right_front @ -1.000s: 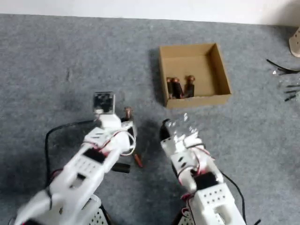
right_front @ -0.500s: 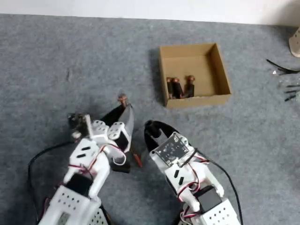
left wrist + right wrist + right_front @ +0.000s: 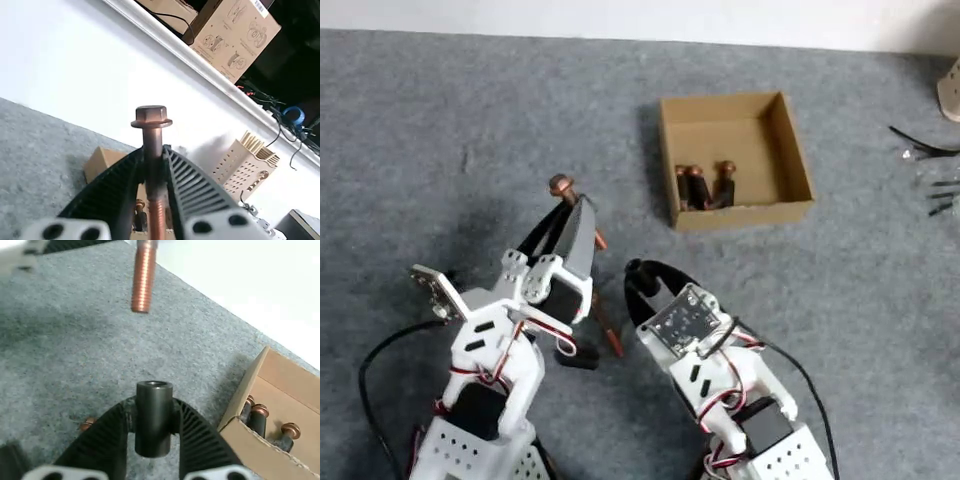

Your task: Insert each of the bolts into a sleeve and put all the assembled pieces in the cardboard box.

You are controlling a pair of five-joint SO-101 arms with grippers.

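My left gripper [image 3: 155, 151] clamps a copper bolt [image 3: 151, 125], its threaded tip still apart from the black sleeve [image 3: 154, 432] clamped in my right gripper [image 3: 154, 409], near the cardboard box [image 3: 792, 150]. I judge this the insertion step: next, tip must align with bore.

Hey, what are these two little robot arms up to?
The left gripper grips a copper bolt by its shank, and the right gripper holds a black sleeve close by; the two are not yet joined. Three assembled pieces already sit in the cardboard box. A spare bolt lies on the grey carpet between the arms.
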